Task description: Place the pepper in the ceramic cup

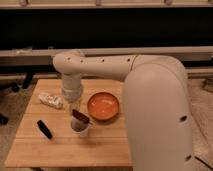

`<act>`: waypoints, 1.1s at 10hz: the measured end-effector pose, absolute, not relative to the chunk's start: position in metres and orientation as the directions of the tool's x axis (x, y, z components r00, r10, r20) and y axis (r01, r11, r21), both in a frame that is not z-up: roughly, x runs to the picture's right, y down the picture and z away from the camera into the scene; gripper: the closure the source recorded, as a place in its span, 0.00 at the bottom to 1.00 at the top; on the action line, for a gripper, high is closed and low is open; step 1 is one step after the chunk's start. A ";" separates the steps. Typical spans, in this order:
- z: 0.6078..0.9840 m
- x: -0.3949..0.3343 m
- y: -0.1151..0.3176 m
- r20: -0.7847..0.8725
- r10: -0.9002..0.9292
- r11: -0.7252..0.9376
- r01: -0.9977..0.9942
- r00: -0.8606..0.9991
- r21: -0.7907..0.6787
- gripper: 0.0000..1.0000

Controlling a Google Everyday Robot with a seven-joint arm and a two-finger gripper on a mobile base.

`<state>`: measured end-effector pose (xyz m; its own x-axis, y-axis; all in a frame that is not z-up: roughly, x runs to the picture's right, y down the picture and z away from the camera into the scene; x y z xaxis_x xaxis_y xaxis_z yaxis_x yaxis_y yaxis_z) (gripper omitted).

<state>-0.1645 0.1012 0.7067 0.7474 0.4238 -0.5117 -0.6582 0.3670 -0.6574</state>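
The small white-grey ceramic cup [80, 129] stands on the wooden table [60, 147], just left of the orange bowl. The dark reddish-brown pepper [80, 116] sits tilted at the cup's mouth, its upper end sticking out above the rim. My gripper [73, 106] hangs from the white arm directly above and slightly left of the cup, right at the pepper's upper end. I cannot tell whether it touches the pepper.
A wide orange bowl [104, 106] sits right of the cup. A black oblong bar [44, 129] lies at the front left. A pale wrapped packet [51, 100] lies at the back left. My large white arm covers the table's right side.
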 end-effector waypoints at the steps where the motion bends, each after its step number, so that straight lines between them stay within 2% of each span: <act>1: 0.708 -0.167 0.102 -0.508 0.420 0.366 -0.653 0.752 -0.663 0.54; 3: 0.712 -0.174 0.103 -0.495 0.409 0.369 -0.635 0.767 -0.679 0.50; 4: 0.712 -0.175 0.103 -0.491 0.407 0.368 -0.631 0.770 -0.683 0.43; 6: 0.712 -0.179 0.104 -0.480 0.404 0.368 -0.618 0.779 -0.695 0.23; 9: 0.711 -0.182 0.106 -0.468 0.406 0.365 -0.609 0.785 -0.704 0.20; 11: 0.711 -0.181 0.104 -0.459 0.409 0.371 -0.603 0.789 -0.707 0.23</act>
